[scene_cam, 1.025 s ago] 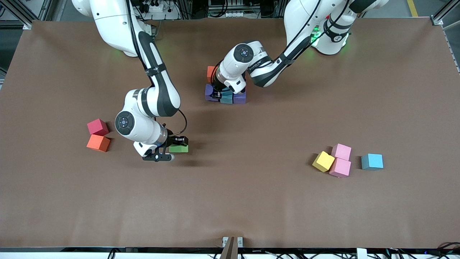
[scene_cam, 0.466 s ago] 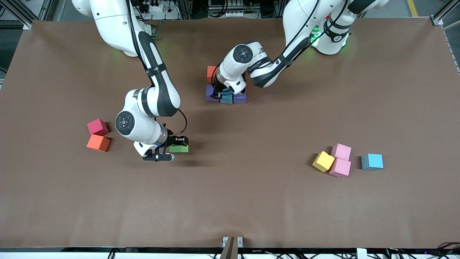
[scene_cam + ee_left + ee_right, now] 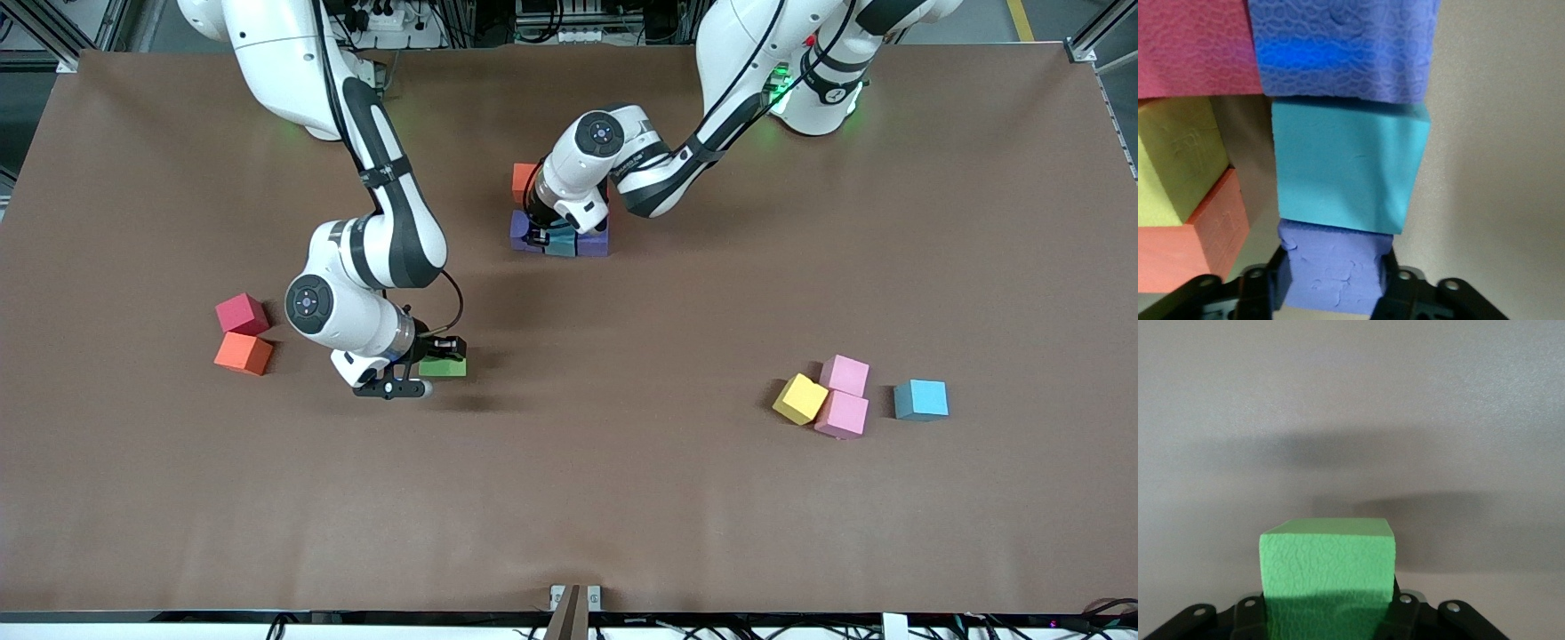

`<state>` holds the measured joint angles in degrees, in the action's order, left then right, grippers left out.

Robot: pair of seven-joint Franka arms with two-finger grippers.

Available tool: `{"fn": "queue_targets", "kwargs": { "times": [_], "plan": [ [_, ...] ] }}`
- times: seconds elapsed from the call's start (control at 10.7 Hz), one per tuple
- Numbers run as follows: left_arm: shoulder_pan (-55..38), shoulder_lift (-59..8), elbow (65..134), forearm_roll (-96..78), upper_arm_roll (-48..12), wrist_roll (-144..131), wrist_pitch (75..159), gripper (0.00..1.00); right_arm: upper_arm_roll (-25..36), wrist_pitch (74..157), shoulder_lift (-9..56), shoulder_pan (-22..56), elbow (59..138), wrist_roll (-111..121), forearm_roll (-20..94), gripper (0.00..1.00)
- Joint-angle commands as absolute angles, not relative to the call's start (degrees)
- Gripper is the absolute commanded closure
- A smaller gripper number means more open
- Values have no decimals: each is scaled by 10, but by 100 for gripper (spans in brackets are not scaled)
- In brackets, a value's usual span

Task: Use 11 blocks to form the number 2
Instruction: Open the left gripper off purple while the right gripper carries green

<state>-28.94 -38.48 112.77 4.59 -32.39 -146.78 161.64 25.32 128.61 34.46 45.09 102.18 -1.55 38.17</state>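
Green block (image 3: pixel 1327 577) clenched in my right gripper (image 3: pixel 442 356) above table; left gripper (image 3: pixel 1333 288) straddles purple block (image 3: pixel 1331 277), grip unclear.

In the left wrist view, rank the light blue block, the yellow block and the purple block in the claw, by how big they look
1. Light blue block, largest.
2. Purple block between the left claw's fingers: partly cut off.
3. Yellow block: also cut off.

The last two are too cropped to rank firmly.

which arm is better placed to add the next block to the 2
Right, probably. The right gripper is shut on the green block, ready to carry. The left gripper sits around a purple block at the partly built number, holding nothing spare.
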Motion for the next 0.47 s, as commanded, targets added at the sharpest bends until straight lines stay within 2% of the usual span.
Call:
{"fn": "queue_targets", "kwargs": {
  "times": [0.0, 0.37],
  "plan": [
    [-294, -383, 1129, 61, -318, -1471, 1624, 23, 251, 1281, 339, 450, 1022, -20, 377, 80],
    [-289, -381, 1129, 61, -318, -1472, 1622, 23, 251, 1281, 339, 455, 1021, -28, 377, 80]
  ]
}}
